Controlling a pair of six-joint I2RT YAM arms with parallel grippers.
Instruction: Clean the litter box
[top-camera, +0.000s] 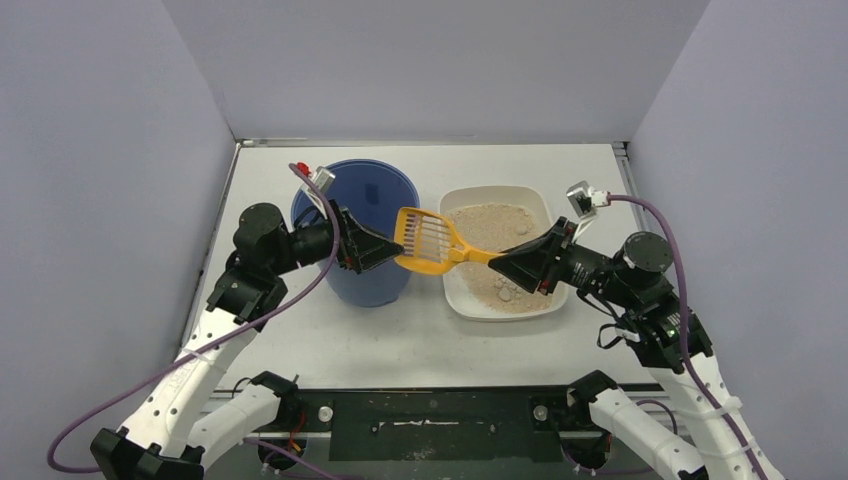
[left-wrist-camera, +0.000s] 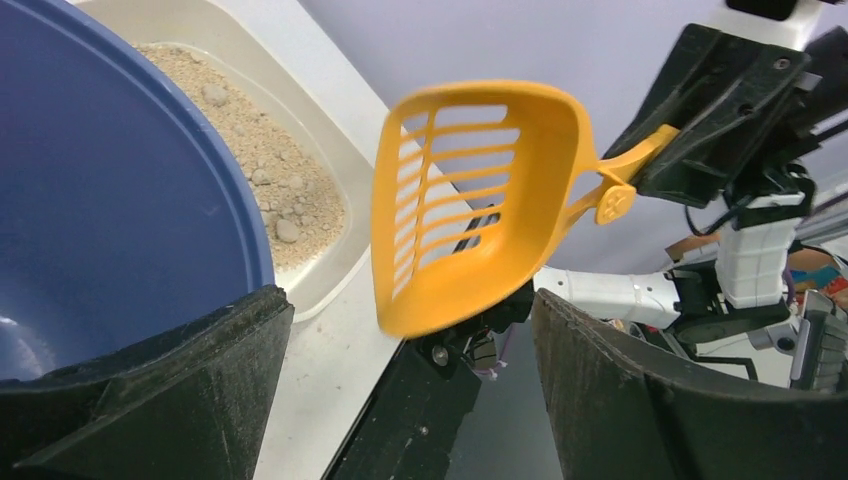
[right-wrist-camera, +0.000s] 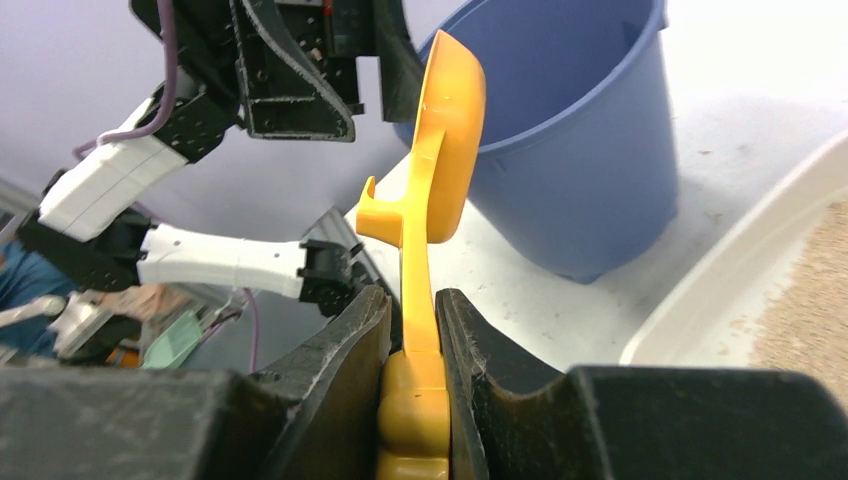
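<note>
right gripper (right-wrist-camera: 412, 315) clamped on orange scoop (top-camera: 431, 240) handle, head between blue bucket (top-camera: 365, 195) and litter box (top-camera: 455, 292); left gripper (top-camera: 392, 248) jaws spread wide, holding nothing

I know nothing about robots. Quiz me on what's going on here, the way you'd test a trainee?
1. True or false: the left tool is gripping the scoop.
2. The scoop's slotted bowl is: A heaped with granules; B empty; C snapped in two.
3. Fill in: the right tool is shut on the scoop's ____.
Key: 1 false, its jaws stand open; 2 B; 3 handle.
</note>
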